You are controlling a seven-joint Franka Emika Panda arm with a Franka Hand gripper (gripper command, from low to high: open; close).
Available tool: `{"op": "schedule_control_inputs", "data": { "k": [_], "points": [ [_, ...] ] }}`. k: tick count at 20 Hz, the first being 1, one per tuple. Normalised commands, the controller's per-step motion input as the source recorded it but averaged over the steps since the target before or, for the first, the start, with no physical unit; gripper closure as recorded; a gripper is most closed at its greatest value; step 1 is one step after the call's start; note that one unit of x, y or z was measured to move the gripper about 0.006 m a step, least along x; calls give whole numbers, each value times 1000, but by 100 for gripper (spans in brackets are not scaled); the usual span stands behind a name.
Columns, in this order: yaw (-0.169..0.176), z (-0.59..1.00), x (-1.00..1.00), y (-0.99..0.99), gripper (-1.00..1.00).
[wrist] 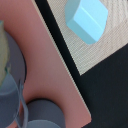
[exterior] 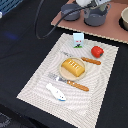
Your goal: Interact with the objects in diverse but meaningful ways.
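Note:
On the striped placemat [exterior: 42, 82] a golden-yellow bread loaf [exterior: 73, 67] lies on a small round plate. A red tomato [exterior: 97, 51] sits toward the exterior view's right of it, and a small white carton [exterior: 78, 39] with blue-green print stands at the mat's far edge. A white-and-blue toy fish [exterior: 56, 92] lies near the mat's front. My gripper [exterior: 94, 6] hangs at the top of the exterior view over the grey pots [exterior: 95, 18], well away from the mat; its fingers are too cropped and blurred to read. The wrist view shows the carton [wrist: 87, 20] from above.
The two grey pots stand on a pinkish board [exterior: 107, 31] behind the mat, seen also as a grey pot [wrist: 42, 114] on the board [wrist: 50, 65]. An orange-handled knife [exterior: 91, 61] and fork [exterior: 70, 81] lie beside the plate. A black cable [exterior: 47, 27] loops at the back.

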Motion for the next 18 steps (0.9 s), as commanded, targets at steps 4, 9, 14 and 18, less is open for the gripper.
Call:
{"op": "schedule_control_inputs", "data": {
  "k": [4, 9, 14, 18],
  "points": [
    [-189, -551, -652, -200, -100],
    [-151, -527, -677, -93, -100],
    [-102, -485, -543, 0, -100],
    [-78, -409, -344, 19, -100]
  ]
}}
